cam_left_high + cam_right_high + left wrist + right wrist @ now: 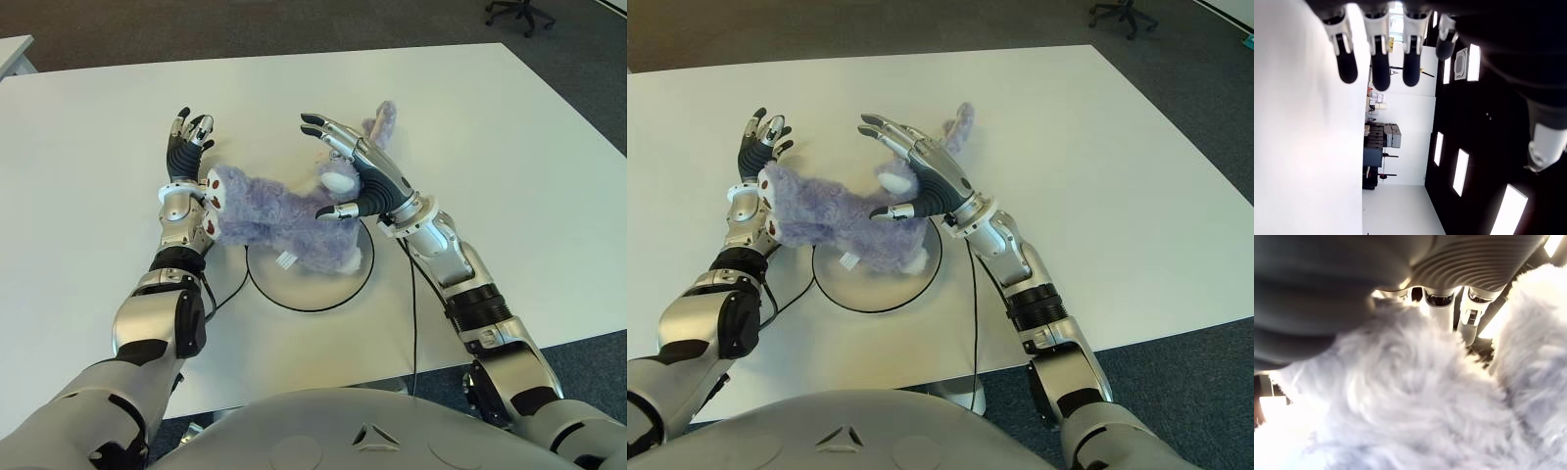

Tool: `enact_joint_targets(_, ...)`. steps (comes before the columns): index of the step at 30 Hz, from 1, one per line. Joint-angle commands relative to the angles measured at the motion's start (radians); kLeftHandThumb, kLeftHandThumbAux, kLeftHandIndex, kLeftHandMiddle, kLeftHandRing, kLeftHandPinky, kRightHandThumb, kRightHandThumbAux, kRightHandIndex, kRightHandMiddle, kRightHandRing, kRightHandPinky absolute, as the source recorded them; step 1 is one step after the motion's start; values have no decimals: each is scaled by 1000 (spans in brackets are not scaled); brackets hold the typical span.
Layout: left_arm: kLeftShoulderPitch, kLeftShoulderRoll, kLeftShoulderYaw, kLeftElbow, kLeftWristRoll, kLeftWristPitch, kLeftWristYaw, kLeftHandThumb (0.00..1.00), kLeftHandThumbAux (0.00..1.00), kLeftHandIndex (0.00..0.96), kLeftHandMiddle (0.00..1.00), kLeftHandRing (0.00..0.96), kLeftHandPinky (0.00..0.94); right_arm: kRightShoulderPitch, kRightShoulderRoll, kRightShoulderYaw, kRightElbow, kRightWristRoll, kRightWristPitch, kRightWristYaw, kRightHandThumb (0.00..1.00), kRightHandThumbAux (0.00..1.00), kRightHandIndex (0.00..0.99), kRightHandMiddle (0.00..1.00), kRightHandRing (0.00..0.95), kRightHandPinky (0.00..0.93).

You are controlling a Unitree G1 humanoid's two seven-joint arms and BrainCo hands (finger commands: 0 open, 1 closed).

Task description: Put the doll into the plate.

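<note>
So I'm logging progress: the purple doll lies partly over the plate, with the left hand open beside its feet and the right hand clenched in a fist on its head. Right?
Not quite: the right hand is no fist. The left eye view shows its fingers extended over the doll's head. The rest holds: the doll lies partly over the plate, and the left hand is open beside its feet.

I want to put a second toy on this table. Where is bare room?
The table is bare right of the right robot hand and left of the left robot hand. The middle is crowded: the doll sprawls over the plate between both hands.
</note>
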Motion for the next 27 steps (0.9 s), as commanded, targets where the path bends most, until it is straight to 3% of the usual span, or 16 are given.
enact_joint_targets(1, 64, -26, -2, 42, 0, 49, 6, 0, 533, 76, 190, 196, 153, -10, -3, -2, 12, 8, -6, 15, 74, 283, 0, 0, 0, 0)
enact_joint_targets(10, 65, -27, -1, 41, -3, 50, 4, 0, 523, 70, 182, 175, 104, -13, -4, -5, 10, 14, -6, 24, 71, 286, 0, 0, 0, 0)
enact_joint_targets(17, 67, -29, -2, 38, -2, 48, 4, 0, 530, 69, 183, 177, 154, -10, -5, -13, -2, 18, 0, 32, 72, 286, 0, 0, 0, 0)
enact_joint_targets(22, 69, -30, -3, 36, -1, 47, 6, 0, 532, 69, 189, 183, 120, -8, -4, -19, -7, 15, 2, 31, 72, 292, 0, 0, 0, 0)
enact_joint_targets(27, 69, -31, -2, 34, -1, 49, 10, 0, 536, 70, 195, 198, 183, -12, -6, -28, -9, 7, -1, 20, 66, 298, 0, 0, 0, 0)
